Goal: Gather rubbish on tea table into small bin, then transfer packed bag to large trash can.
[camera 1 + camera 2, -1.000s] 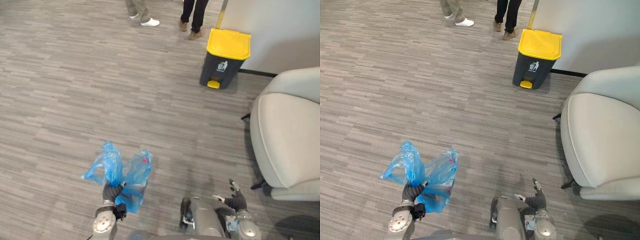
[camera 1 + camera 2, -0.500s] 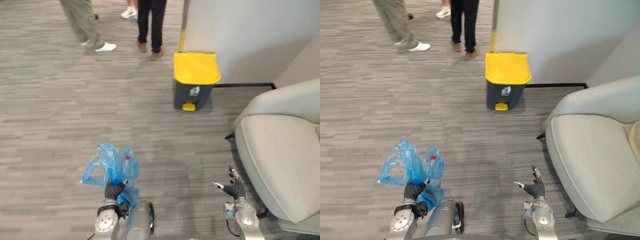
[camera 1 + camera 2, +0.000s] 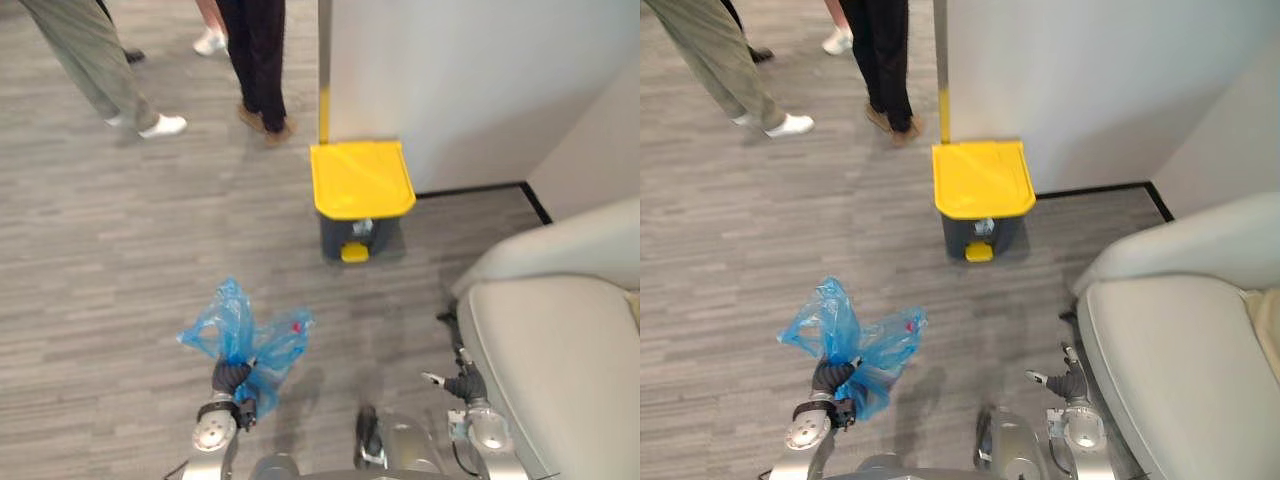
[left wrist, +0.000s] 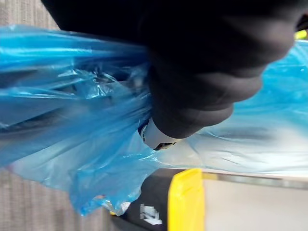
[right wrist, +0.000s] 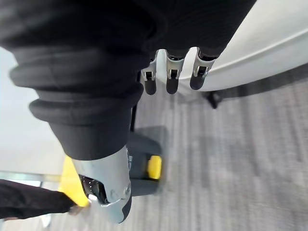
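Note:
My left hand (image 3: 231,378) is shut on the gathered neck of a blue plastic rubbish bag (image 3: 245,335), held up above the floor at the lower left; something red shows inside it. In the left wrist view the blue bag (image 4: 72,125) wraps around my hand (image 4: 192,96). A dark grey trash can with a closed yellow lid (image 3: 360,180) and a yellow pedal stands ahead against the white wall. My right hand (image 3: 467,384) hangs at the lower right beside the armchair, its fingers (image 5: 168,77) relaxed and holding nothing.
A cream armchair (image 3: 570,350) takes up the right side, close to my right arm. Several people's legs (image 3: 255,60) stand on the grey wood floor behind and left of the can. A white wall (image 3: 470,80) with a yellow-edged corner runs behind the can.
The camera has moved forward and turned: the yellow-lidded can now sits closer and more central, and the people's legs are nearer. My left hand still holds the blue bag.

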Robot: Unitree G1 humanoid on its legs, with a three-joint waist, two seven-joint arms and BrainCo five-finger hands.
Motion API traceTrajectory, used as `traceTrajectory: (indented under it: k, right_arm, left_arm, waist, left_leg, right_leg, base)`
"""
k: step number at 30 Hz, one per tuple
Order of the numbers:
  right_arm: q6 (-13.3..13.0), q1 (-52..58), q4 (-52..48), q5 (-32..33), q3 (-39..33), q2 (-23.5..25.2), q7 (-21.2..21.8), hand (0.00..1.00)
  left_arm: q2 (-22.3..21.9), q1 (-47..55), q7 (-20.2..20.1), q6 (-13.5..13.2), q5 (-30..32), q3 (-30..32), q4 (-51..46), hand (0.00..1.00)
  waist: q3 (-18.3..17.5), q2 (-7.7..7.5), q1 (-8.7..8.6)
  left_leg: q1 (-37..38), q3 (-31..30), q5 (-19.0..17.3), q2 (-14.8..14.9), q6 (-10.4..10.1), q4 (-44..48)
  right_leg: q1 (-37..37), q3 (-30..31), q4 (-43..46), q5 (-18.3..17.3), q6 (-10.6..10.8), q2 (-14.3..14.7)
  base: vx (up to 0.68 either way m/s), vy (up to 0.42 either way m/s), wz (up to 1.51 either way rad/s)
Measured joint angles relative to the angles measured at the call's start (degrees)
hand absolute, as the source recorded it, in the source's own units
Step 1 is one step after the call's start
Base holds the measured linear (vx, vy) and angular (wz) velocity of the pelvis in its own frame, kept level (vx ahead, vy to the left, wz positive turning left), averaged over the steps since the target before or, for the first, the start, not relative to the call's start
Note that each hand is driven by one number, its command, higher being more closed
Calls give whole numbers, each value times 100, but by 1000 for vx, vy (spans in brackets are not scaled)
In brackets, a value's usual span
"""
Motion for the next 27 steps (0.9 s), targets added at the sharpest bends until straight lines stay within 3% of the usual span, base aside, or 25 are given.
traceTrajectory:
  k: [3,5,6,7,8,9,12,13,14,15,17,21,22,24,25,27]
  right_arm:
    - [-98,-168,-37,91,-43,14,-14,0]
    - [-99,-234,-38,103,-53,35,-25,0]
    - [-92,-204,-10,103,-118,45,-32,0]
    - [-77,-173,-13,102,-135,32,-46,0]
    - [-17,-140,110,101,-162,126,-87,0]
    - [18,-78,95,101,-162,196,-110,0]
    - [54,-82,65,93,-167,210,-113,0]
    - [53,-75,46,87,-167,228,-113,0]
    - [54,-45,45,75,-161,286,-112,0]
    - [56,-25,45,39,-159,365,-108,0]
    - [58,84,43,29,-102,435,-103,0]
    - [60,83,28,-20,-100,435,-111,0]
    - [58,104,90,-17,-115,453,-113,0]
    - [66,103,285,-17,-213,364,-110,0]
    - [55,63,284,-15,-264,344,-111,0]
    - [55,80,331,-14,-268,310,-110,0]
  left_arm:
    - [-8,37,-8,-6,-4,-2,-112,100]
    - [-13,86,-9,-8,-4,3,-174,100]
    - [-44,121,-12,-5,-3,-14,-173,100]
    - [-70,142,-12,-5,-3,-21,-181,100]
    - [-26,181,-6,4,-2,9,-151,100]
    - [8,175,-1,5,-3,18,-189,100]
    - [36,190,0,10,-3,32,-254,100]
    - [52,202,0,13,-3,9,-257,100]
    - [113,190,-1,17,-2,-35,-281,100]
    - [175,191,1,19,-3,-59,-307,100]
    - [238,183,15,32,-2,-34,-309,100]
    - [315,88,44,33,4,-33,-315,100]
    - [330,87,93,32,5,-5,-285,100]
    - [158,97,123,55,7,43,-72,100]
    - [63,163,123,53,6,70,-49,100]
    - [45,146,118,53,5,72,13,100]
  waist:
    - [2,-67,260]
    - [12,-102,330]
    - [-1,-48,387]
    - [-25,16,394]
    - [-32,-66,411]
    - [-91,-226,367]
    - [-104,-399,402]
    - [-99,-400,378]
    - [-86,-413,347]
    - [-73,-424,293]
    - [-82,-429,206]
    - [-124,-490,73]
    - [-208,-645,88]
    - [-349,-443,128]
    - [-431,-252,123]
    - [-457,-172,99]
  left_leg:
    - [-863,275,-337,-85,350,-5]
    - [-1401,384,-329,-310,341,-1029]
    - [-1493,390,-152,-440,234,-2042]
    - [-1467,365,131,-429,224,-2487]
    - [-1345,441,557,-510,538,-2433]
    - [-1311,468,323,-643,633,-2366]
    - [-1083,748,-218,-729,744,-2142]
    - [-979,774,-297,-755,752,-2155]
    - [-710,779,-440,-834,764,-2255]
    - [-416,776,-554,-902,780,-2336]
    - [-21,769,-627,-948,777,-2526]
    - [167,537,-697,-981,656,-2675]
    - [215,506,-731,-1095,597,-2668]
    - [336,396,-695,-921,461,-2785]
    - [448,393,-671,-808,421,-3032]
    - [572,393,-564,-787,252,-3209]
  right_leg:
    - [688,267,-637,-25,-29,-31]
    - [948,388,-827,-215,264,-174]
    - [1103,472,-775,-460,482,-231]
    - [1170,507,-733,-560,573,-204]
    - [1300,634,-600,-798,716,-303]
    - [1307,680,-561,-800,727,-447]
    - [1228,932,42,-787,749,-677]
    - [1112,937,427,-741,831,-729]
    - [674,1001,1570,-516,1119,-852]
    - [231,1106,2573,-622,1136,-908]
    - [-287,1091,3028,-825,1025,-903]
    - [-887,893,1754,-781,897,-716]
    - [-909,962,937,-226,836,-676]
    - [-629,872,556,-132,748,-529]
    - [-390,802,128,-11,725,-388]
    - [-184,746,-158,58,683,-345]
  base:
    - [494,14,-43]
    - [409,130,-40]
    - [417,186,-31]
    - [501,245,-35]
    - [420,193,-9]
    - [409,178,-9]
    - [385,184,-33]
    - [341,202,-19]
    - [328,167,-6]
    - [335,139,4]
    - [359,39,24]
    - [295,-64,43]
    - [307,-119,36]
    - [325,-96,12]
    - [304,-72,-6]
    - [242,-69,0]
